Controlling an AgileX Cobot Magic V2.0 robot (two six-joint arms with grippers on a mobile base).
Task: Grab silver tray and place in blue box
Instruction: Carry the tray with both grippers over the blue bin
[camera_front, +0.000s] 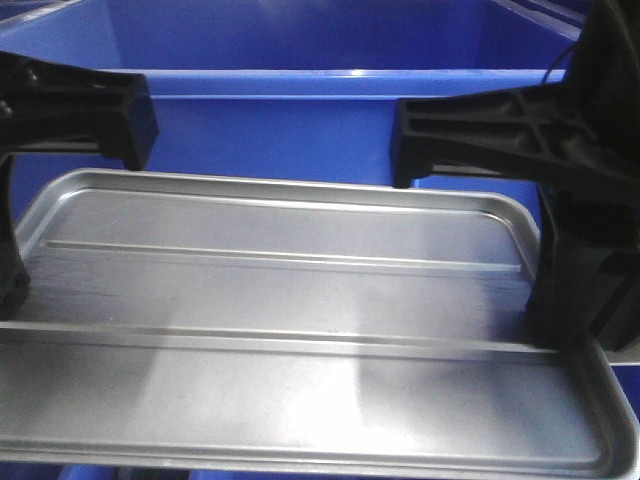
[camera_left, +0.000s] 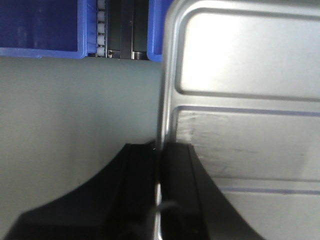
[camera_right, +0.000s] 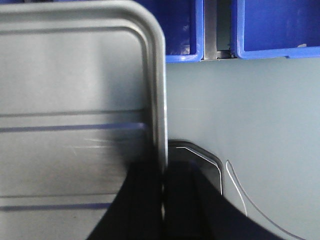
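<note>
crosswise, the silver tray (camera_front: 300, 330) sits face up, long axis left-right.

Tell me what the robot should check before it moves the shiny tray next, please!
1. Left tool shut on the shiny silver rectangular metal tray's rim: ok.
2. Right tool shut on the opposite rim: ok.
3. Tray looks about level: ok.
4. Nothing lying on the tray: ok.
5. Tray above the big bright-blue plastic box: not ok, the box stands beyond it.
6. Box inside free: cannot tell, its floor is hidden.
</note>
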